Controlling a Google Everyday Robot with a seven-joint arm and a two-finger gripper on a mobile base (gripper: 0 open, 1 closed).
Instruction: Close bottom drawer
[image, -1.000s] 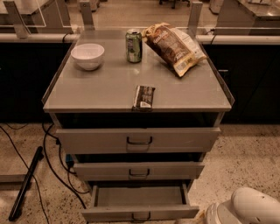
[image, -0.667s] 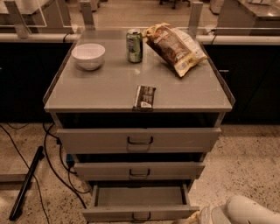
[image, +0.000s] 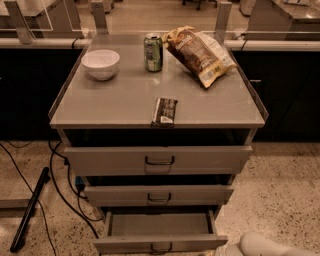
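Note:
The bottom drawer is the lowest of three grey cabinet drawers and stands pulled well out, its empty inside showing; its small dark wire handle is at the frame's bottom edge. The middle drawer and top drawer above it stand slightly out. Only the white arm shows, at the bottom right corner, just right of the bottom drawer's front. The gripper itself is out of view below the frame.
On the cabinet top lie a white bowl, a green can, a chip bag and a dark snack bar at the front edge. Black cables and a black rod lie on the floor at left.
The white arm has sunk lower and moved left toward the bottom drawer, so less of it shows. The drawers have not moved.

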